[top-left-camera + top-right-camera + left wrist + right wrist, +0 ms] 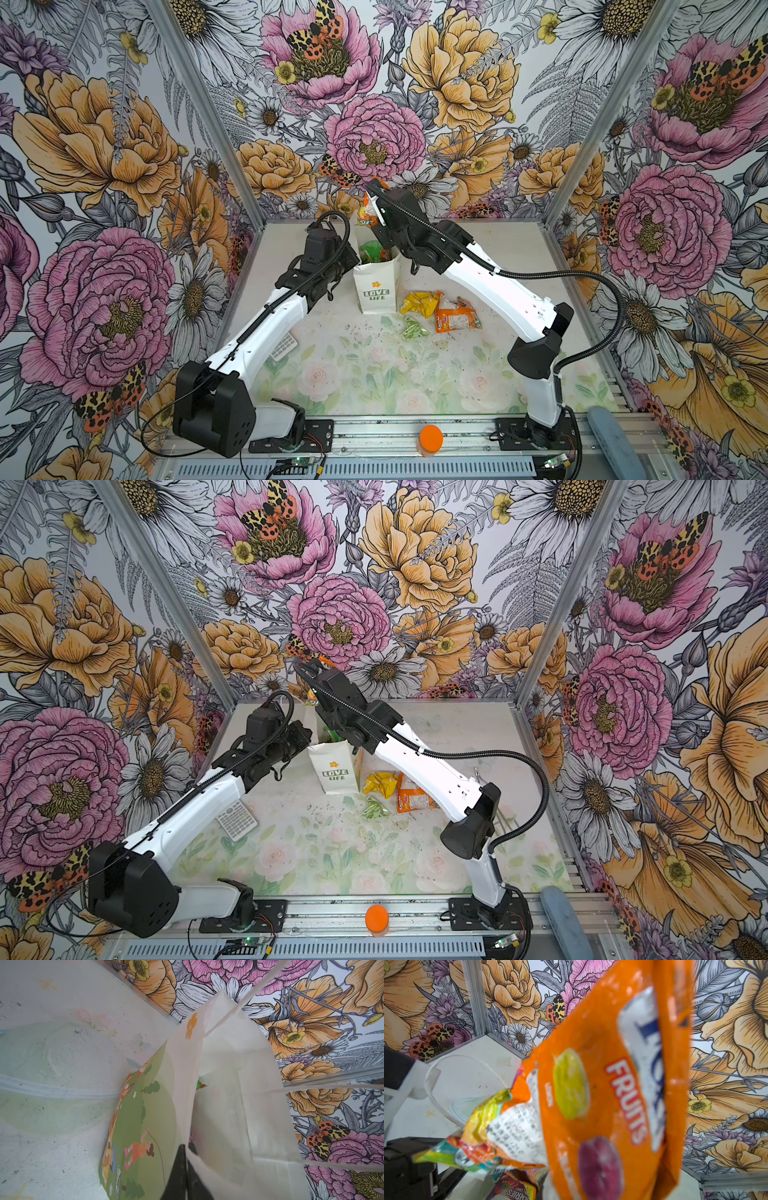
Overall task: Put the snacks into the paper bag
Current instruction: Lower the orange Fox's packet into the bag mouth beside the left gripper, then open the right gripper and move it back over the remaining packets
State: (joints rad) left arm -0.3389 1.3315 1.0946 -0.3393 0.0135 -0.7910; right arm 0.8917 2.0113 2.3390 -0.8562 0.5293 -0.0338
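Claw, right (373, 192): clamped on the upper end of the orange packet (602, 1084), which hangs over the mouth of the paper bag (376, 291).
Handling, by my judgement: light, crinkly foil, soft and slippery. The flat sealed edge is the place to grip, since the belly would slide and crush. Its crumpled lower end may catch the bag's rim.
Claw, left (185, 1148): shut on the bag's side wall near the rim, holding the mouth open. Thin paper, floppy and easily tipped, so I grip the wall and not the cords.
Inside the bag: bright green packet (371, 251).
Beside the bag, on my right arm's side: yellow packet (419, 303), second orange packet (455, 318), pale green packet (413, 328), lying close together.
Views:
- The right wrist view alone shows the "FRUITS" print and a berry-printed packet (517, 1190) beneath. I cannot tell whether it lies in the bag.
- The left wrist view alone shows my pinch on the paper.
- Both top views alone show the three loose packets, but my left jaws are hidden there.
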